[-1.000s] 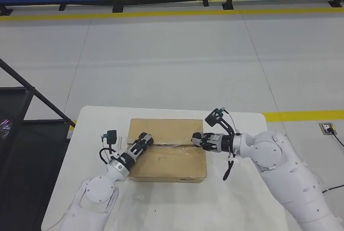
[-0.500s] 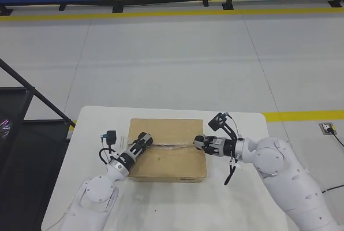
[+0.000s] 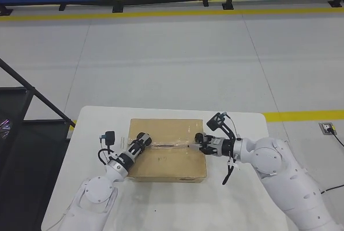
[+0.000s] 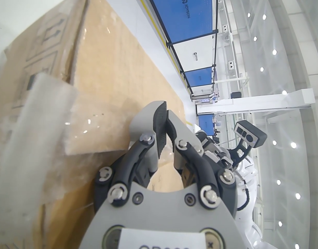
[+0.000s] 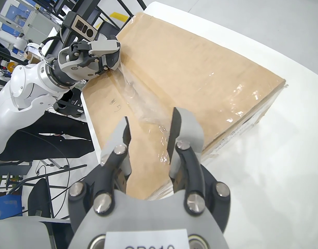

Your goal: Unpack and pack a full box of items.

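- Cardboard box [image 3: 166, 164]: on the white table [image 3: 103, 156], midway between the left and right edges, nearer the far edge than the near one.
- Flaps down and closed. Contents hidden.
- Long axis parallel to the table's far edge, with the centre seam on the top face along that same line.
- Clear tape [image 5: 140, 102]: along the seam, bunched and wrinkled between the two grippers, flat and glossy on the flap beside it.
- Left gripper [image 4: 164, 112]: at the seam's end toward the table's left edge, pads pressed almost flat together. Tape pinched between them or not: cannot tell.
- Right gripper [image 5: 151, 120]: over the seam's end toward the table's right edge, jaws moderately apart, with the wrinkled tape in the gap and the fingers not closed on it.
- Printed label on the box's end face toward the right edge, too small to make out.
- Near edge of the table cut off in the top view.
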